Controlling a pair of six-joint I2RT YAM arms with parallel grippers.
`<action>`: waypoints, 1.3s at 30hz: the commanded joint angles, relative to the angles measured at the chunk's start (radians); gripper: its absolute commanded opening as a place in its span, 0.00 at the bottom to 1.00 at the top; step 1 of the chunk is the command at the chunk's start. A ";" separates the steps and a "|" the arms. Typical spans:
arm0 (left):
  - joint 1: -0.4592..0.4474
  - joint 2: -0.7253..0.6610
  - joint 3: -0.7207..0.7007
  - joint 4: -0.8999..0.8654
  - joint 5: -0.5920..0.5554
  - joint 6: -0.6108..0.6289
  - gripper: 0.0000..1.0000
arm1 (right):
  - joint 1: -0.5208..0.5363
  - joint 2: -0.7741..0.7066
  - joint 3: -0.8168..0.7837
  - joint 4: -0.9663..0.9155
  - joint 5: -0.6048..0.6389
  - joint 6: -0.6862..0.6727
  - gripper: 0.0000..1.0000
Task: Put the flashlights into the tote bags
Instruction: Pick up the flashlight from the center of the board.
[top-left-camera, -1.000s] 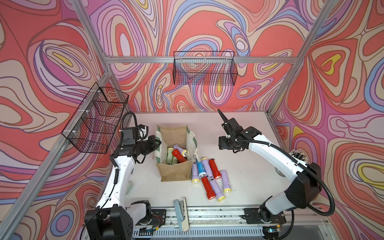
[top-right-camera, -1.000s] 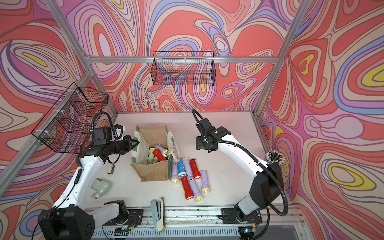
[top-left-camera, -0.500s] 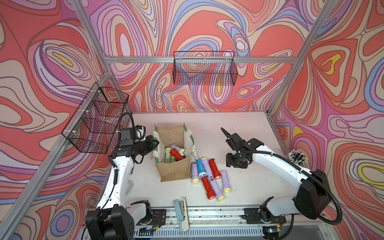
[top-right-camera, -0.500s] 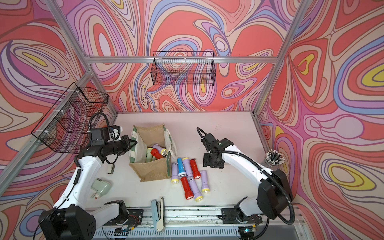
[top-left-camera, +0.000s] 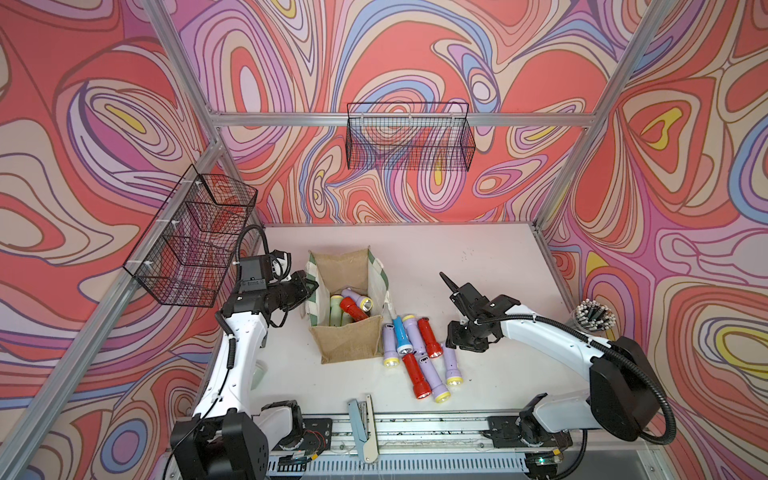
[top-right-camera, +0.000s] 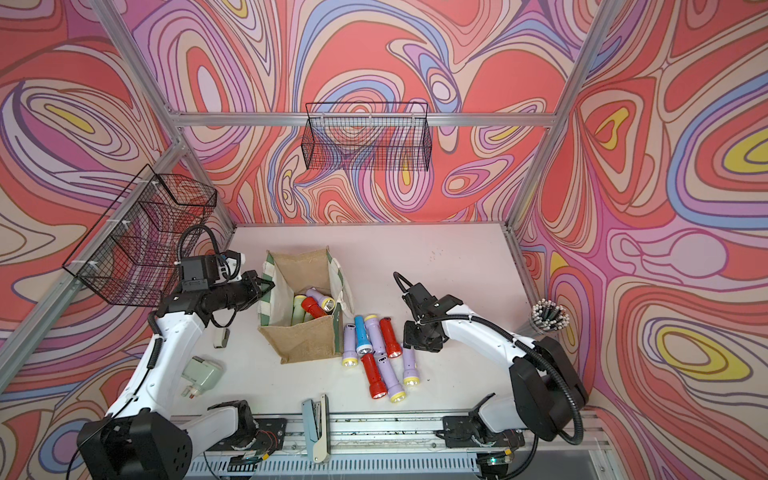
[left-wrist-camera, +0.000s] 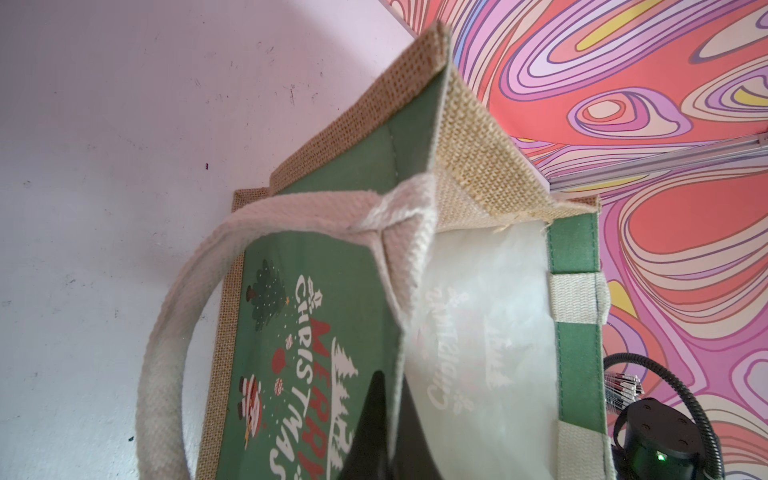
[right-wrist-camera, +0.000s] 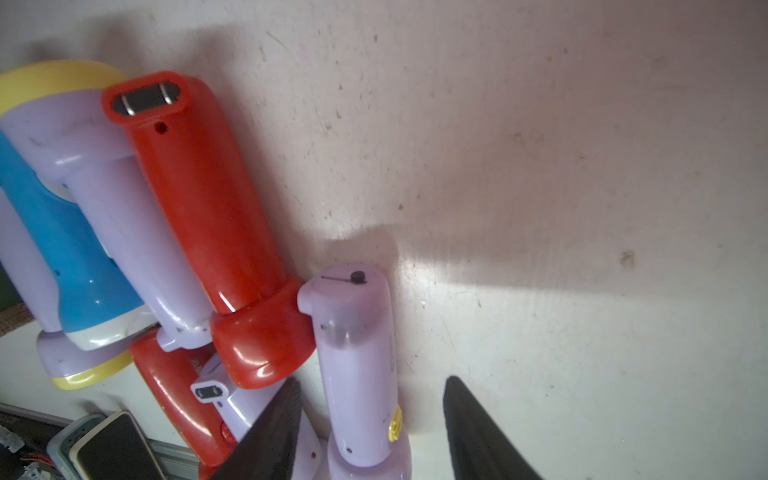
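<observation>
The tan jute tote bag (top-left-camera: 349, 343) (top-right-camera: 305, 338) stands open on the table, with lilac, red and pale green flashlights (top-left-camera: 353, 307) inside. My left gripper (top-left-camera: 309, 286) (left-wrist-camera: 392, 415) is shut on the rim of its green printed side panel. Several more flashlights (top-left-camera: 415, 353) lie in a loose pile just right of the bag. My right gripper (top-left-camera: 455, 343) (right-wrist-camera: 372, 384) hangs low over the pile's right edge. It is open, with a finger on each side of the rightmost lilac flashlight (right-wrist-camera: 357, 353) (top-left-camera: 451, 365). A gap shows on both sides.
Black wire baskets hang on the back wall (top-left-camera: 409, 141) and the left wall (top-left-camera: 191, 245). A cup of pens (top-left-camera: 594, 313) stands at the table's right edge. A stapler-like tool (top-left-camera: 361, 419) lies on the front rail, and a pale green device (top-right-camera: 201, 374) lies by the left arm.
My right arm has swung forward and down from mid-table to the flashlight pile, and its jaws have narrowed. My left gripper keeps its hold on the bag, which shifted slightly.
</observation>
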 joint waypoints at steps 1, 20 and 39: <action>0.010 -0.009 -0.006 0.040 0.017 -0.005 0.00 | 0.050 0.011 -0.006 0.031 0.023 0.022 0.57; 0.010 -0.015 -0.010 0.038 0.017 -0.005 0.00 | 0.090 0.175 -0.009 0.040 0.129 0.028 0.51; 0.010 -0.007 -0.010 0.044 0.016 -0.006 0.00 | 0.090 0.228 0.067 -0.092 0.293 0.040 0.25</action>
